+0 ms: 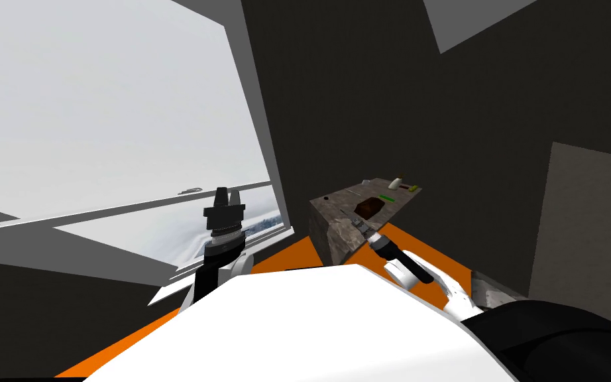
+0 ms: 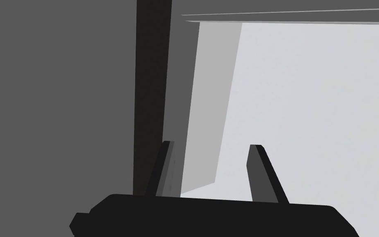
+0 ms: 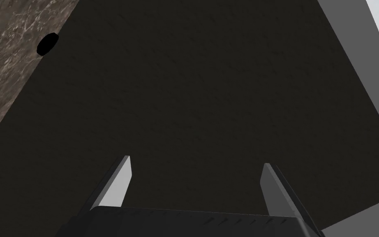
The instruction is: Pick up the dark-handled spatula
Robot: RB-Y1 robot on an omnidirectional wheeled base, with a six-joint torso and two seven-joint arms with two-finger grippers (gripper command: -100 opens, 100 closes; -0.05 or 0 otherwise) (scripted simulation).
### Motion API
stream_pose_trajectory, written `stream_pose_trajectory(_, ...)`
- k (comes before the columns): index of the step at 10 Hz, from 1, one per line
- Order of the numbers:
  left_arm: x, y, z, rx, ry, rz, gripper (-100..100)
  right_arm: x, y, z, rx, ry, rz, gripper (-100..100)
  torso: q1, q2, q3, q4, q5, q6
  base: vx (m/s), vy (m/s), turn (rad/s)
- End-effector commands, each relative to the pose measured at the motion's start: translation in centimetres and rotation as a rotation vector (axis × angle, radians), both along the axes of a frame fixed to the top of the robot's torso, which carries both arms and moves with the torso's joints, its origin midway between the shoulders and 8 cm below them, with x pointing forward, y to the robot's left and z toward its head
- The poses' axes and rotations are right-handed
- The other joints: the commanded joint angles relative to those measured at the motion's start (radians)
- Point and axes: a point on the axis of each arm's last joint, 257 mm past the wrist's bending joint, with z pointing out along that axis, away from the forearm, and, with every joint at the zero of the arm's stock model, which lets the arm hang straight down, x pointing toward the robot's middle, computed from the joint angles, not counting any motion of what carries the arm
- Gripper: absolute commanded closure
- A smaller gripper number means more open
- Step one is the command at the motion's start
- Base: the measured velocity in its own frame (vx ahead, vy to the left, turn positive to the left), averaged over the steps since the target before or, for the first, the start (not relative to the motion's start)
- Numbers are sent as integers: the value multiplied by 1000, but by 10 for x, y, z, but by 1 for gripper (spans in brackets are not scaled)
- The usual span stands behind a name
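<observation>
A stone-patterned counter [image 1: 337, 232] stands ahead on my right. Small things lie at its far end: a thin dark item [image 1: 404, 188] that may be the spatula, too small to tell, next to a white bottle [image 1: 396, 180]. My right gripper [image 1: 356, 221] reaches over the counter's near part, beside a brown block [image 1: 368, 207]. In the right wrist view the right gripper [image 3: 195, 164] is open and empty, facing a dark wall, with the counter top [image 3: 3, 61] off to one side. My left gripper [image 1: 226, 197] is raised by the window, and its fingers [image 2: 211, 148] stand apart, holding nothing.
A green item [image 1: 386, 197] and a yellow-green one [image 1: 415, 188] also lie on the counter. A round black spot [image 3: 47, 43] marks the counter's near corner. Dark walls close in behind and right of the counter. The floor [image 1: 284, 258] is orange. A large window [image 1: 99, 119] is on the left.
</observation>
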Motion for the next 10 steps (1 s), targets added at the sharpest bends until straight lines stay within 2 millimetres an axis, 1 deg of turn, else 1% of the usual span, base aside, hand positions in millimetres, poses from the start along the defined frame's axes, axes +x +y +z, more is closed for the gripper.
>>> stream_pose_trajectory(1,0,0,0,0,0,0,0,-3,-3,-11,-43,29,16,-100,0,0,0,0,0,0,58,17,34)
stream_pose_trajectory(2,0,0,0,0,0,0,0,-9,-10,-32,-71,79,12,-100,0,0,0,0,0,0,76,24,82)
stream_pose_trajectory(4,0,0,0,0,0,0,0,-9,-12,-32,-99,84,27,-100,0,0,0,0,0,0,46,12,14)
stream_pose_trajectory(5,0,0,0,0,0,0,0,-16,-21,-52,-137,136,27,-100,0,2,1,0,0,0,49,22,82)
stream_pose_trajectory(6,0,0,0,0,0,0,0,-16,-22,-52,-157,140,38,-100,0,1,1,0,0,0,55,14,48)
stream_pose_trajectory(7,0,0,0,0,0,0,0,-25,-33,-71,-196,190,37,-100,0,1,0,0,0,0,90,20,67)
stream_pose_trajectory(8,0,0,0,0,0,0,0,-25,-34,-71,-218,194,49,-100,0,-1,-1,0,0,0,83,17,50)
stream_pose_trajectory(9,0,0,0,0,0,0,0,-34,-46,-89,-259,243,48,-100,0,-1,-1,0,0,0,91,18,88)
stream_pose_trajectory(10,0,0,0,0,0,0,0,-34,-48,-88,-282,247,60,-100,0,-2,-1,0,0,0,78,10,36)
